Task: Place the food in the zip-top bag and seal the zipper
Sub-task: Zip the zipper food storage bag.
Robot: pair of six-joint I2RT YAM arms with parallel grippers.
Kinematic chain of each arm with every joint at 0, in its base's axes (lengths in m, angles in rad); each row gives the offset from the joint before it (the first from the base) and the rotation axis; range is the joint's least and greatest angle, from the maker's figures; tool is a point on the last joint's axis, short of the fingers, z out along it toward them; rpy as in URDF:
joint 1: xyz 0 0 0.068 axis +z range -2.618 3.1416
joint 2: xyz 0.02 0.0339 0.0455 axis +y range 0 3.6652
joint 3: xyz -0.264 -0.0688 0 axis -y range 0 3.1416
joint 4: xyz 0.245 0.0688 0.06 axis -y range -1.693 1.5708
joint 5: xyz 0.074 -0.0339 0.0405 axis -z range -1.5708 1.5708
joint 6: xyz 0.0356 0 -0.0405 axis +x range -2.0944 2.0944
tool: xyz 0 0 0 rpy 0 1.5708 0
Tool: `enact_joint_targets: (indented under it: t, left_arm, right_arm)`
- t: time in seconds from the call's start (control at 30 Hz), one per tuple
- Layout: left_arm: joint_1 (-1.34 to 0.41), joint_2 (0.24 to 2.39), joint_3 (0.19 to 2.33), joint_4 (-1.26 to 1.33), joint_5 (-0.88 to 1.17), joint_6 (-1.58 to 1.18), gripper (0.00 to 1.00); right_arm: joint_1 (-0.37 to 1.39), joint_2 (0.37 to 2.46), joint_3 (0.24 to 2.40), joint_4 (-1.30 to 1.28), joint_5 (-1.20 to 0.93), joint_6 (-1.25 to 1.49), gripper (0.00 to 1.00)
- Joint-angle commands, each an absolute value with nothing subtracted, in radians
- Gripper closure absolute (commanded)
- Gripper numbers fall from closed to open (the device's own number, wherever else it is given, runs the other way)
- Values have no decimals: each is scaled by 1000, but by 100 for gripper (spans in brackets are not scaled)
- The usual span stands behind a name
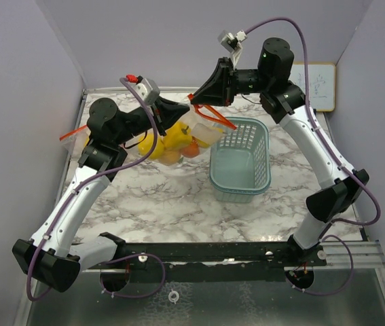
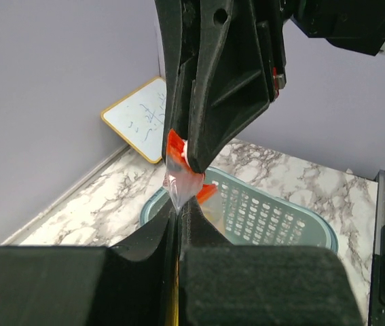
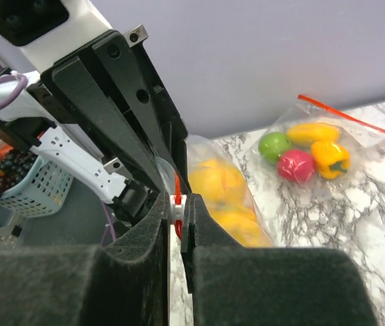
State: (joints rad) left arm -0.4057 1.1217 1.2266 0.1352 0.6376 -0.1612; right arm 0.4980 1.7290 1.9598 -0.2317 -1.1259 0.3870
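Now the job looks to be at the zipping step. Both arms reach out from their bases and meet over the white marble table (image 1: 165, 210). The left gripper (image 2: 178, 214) is squeezed tight on a top corner of the clear plastic zip-top bag (image 1: 182, 129), which hangs in the air. The right gripper (image 3: 177, 201) is pinched on the red zipper strip (image 2: 174, 146), almost touching the left one. The yellow and orange toy fruits (image 1: 168, 144) sit inside the hanging bag.

Next, I think, the right gripper must slide along the strip while the left holds the corner firm. The pale green plastic mesh basket (image 1: 236, 192) stands just beside the bag, on the side the slide would go, so it could get in the way.

Off to the left lies a second clear bag (image 3: 365, 144) with green, pink, yellow and orange toy fruits (image 3: 295, 165) inside. A small whiteboard (image 1: 320, 85) leans on the far wall.
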Motion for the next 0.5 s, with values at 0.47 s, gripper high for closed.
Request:
enact_joint_targets:
  t: [0.47]
  left_arm:
    - [-399, 1100, 1239, 267, 782, -156, 100]
  right_arm:
    - [429, 1738, 2038, -290, -1273, 392, 98]
